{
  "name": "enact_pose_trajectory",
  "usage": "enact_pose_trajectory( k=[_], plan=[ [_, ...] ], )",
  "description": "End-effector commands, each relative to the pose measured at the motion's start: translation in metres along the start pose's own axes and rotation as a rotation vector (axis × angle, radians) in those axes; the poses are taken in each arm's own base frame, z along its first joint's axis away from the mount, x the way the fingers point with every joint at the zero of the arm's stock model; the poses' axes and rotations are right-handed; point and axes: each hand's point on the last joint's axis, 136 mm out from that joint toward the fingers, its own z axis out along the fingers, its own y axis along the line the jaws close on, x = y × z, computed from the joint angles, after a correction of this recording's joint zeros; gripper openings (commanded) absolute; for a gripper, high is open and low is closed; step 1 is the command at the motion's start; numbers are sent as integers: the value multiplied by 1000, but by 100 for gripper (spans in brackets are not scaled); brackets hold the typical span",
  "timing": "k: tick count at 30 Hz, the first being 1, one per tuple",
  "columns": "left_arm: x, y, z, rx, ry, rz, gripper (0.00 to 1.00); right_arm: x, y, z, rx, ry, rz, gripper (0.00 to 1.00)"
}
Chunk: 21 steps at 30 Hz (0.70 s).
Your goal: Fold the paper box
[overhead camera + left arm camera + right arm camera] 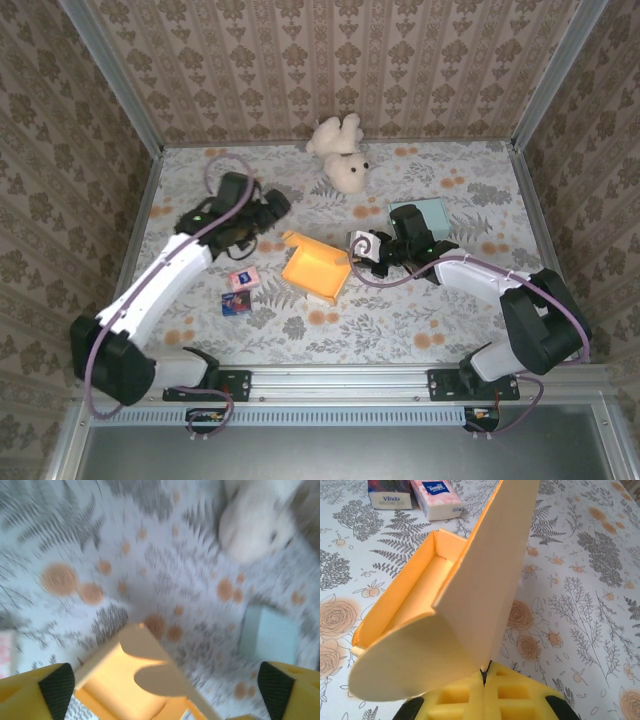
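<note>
**Top view, left to right.** Your left gripper [268,207] hangs at 10 o'clock of the box [315,268], apart from it. Two tissue packs [243,279] lie at 9 o'clock of the box, the plush [340,152] at 12 and the teal carton [420,213] at 2. Your right gripper [352,262] meets the box's right edge.

**Left wrist view.** This adds what the top view hides: the fingers [50,687] stand wide apart, released, with the box [125,672] beyond them. The plush [255,525] and carton [270,635] are blurred behind.

**Right wrist view.** Your right gripper [484,690] is clenched on a raised flap of the box [410,605], and the flap rises from the seam between the pads. The packs [436,497] read Vinda and Tempo.

**Setting.** The table [450,320] carries a floral cloth, and patterned walls [330,60] close three sides.

**Container.** The box lies at the table's centre, open-topped, with an inner wall folded along one side.
</note>
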Motion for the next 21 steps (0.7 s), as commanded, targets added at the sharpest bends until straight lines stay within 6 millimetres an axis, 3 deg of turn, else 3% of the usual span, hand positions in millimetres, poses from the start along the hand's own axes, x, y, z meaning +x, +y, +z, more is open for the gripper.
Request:
enact_pose_trajectory(
  k=[1, 5, 12, 21],
  plan=[
    [-8, 20, -7, -47, 25, -25, 100, -6, -3, -4, 34, 17, -72, 0],
    [-8, 18, 1, -107, 123, -79, 100, -7, -1, -3, 50, 31, -135, 0],
    [24, 21, 42, -205, 356, -178, 100, -9, 2, -2, 89, 26, -308, 0],
    [53, 9, 80, -195, 437, -202, 93, -21, -1, -2, 71, 19, -335, 0]
  ],
)
